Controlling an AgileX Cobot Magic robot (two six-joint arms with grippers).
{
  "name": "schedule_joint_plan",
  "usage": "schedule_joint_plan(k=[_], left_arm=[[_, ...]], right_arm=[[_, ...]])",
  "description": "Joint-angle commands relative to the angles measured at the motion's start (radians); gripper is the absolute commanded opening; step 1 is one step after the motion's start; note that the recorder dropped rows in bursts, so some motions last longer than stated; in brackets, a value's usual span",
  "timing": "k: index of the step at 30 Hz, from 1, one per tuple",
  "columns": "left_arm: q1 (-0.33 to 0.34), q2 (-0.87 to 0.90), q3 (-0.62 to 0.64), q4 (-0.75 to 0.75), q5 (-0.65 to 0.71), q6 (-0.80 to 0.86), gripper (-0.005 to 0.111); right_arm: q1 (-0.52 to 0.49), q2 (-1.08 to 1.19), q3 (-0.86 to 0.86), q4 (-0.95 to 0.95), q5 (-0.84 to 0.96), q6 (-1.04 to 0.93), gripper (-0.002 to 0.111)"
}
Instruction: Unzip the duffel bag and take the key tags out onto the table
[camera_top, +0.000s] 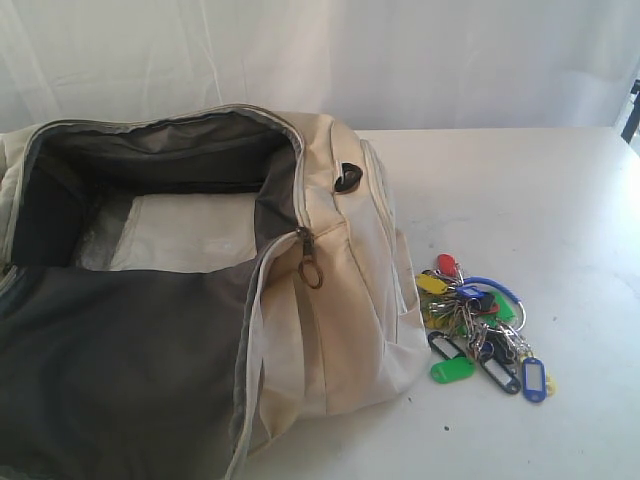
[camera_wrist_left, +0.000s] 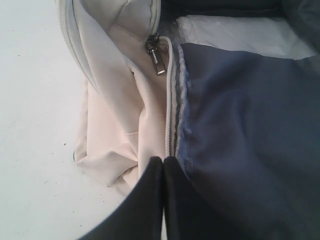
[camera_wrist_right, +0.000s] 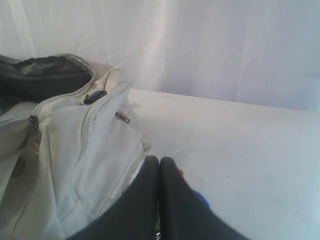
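Key tags (camera_top: 480, 325) on the bench (camera_top: 540, 200), nearest my right hand (camera_wrist_right: 159, 162).
Exterior: they lay beside the unzipped duffel bag (camera_top: 330, 300). Left wrist: my left hand (camera_wrist_left: 163, 162), closed on the bag's edge, faced the zip (camera_wrist_left: 168, 120). Right wrist: closed and empty, tags peeking from under it.

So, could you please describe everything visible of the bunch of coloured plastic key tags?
The bunch of plastic key tags lies heaped on the white table, close beside the end of the cream fabric duffel bag, outside it. Red, yellow, green, blue and black tags hang on metal rings with a blue loop.
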Motion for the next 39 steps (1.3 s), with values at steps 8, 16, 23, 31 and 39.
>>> schedule_joint_plan(k=[8, 16, 23, 31, 39], left_arm=[[0.0, -0.004, 0.004, 0.004, 0.003, -0.003, 0.0], [0.0, -0.004, 0.004, 0.004, 0.003, -0.003, 0.0], [0.0, -0.004, 0.004, 0.004, 0.003, -0.003, 0.0], [0.0, -0.004, 0.004, 0.004, 0.003, -0.003, 0.0], [0.0, -0.004, 0.004, 0.004, 0.003, -0.003, 0.0]], right_arm=[[0.001, -0.162, 0.061, 0.021, -0.129, 0.063, 0.0], [0.001, -0.162, 0.072, -0.52, -0.11, 0.589, 0.0], [0.001, -0.175, 0.193, -0.578, -0.12, 0.585, 0.0], [-0.001, -0.185, 0.288, -0.611, -0.068, 0.589, 0.0], [-0.001, -0.185, 0.288, -0.667, -0.075, 0.589, 0.0]])
